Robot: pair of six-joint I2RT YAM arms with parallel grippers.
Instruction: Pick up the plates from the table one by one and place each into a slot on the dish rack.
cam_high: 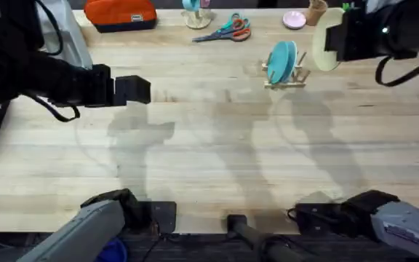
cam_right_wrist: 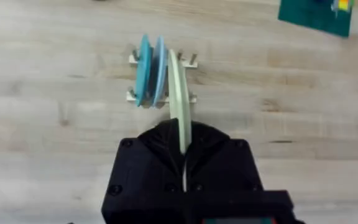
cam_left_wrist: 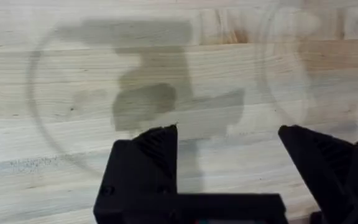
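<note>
We see two round teal-blue plates standing on edge in the small light-wood dish rack on the pale plank worktop. Our right gripper is clamped on the cream-yellow plate, edge-up, seemingly just beside the rack. Our left gripper hangs with fingers apart, well away from the rack.

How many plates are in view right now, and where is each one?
3. Two teal plates stand upright side by side in the dish rack. The cream plate is held on edge in the right gripper, just beside them above the rack.
</note>
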